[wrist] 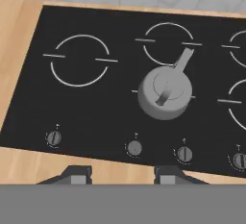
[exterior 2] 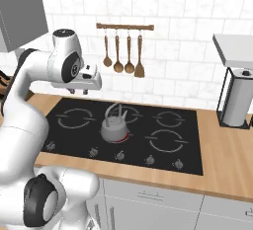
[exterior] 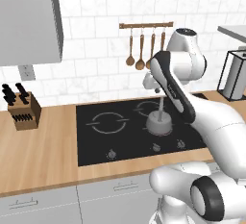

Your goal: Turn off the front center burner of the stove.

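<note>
- So the stove (exterior 2: 188, 145) is a wide black glass cooktop set into the wooden counter (exterior: 43, 146), with its row of small knobs along the front edge.
- The front center burner (exterior 2: 127, 136) is the zone under the small steel kettle (exterior 2: 114, 127). There's a red glow peeking out at the kettle's base in the right base view, so I'd say it's on.
- The kettle sits squarely on that zone, presumably because it's being heated, so you can barely see the rings.
- The gripper (wrist: 117, 174) hangs up above the cooktop's front edge, looking down at the knobs. Its two fingertips are spread apart with nothing between them.
- My guess: it's up high to get a look at the whole knob row before picking one.
- The knob (wrist: 134, 147) nearly between the fingertips, in front of the kettle, looks like the likely target, but I can't confirm which knob runs which burner.
- Wooden spoons on the wall rack (exterior 2: 125, 26) are well clear.
</note>
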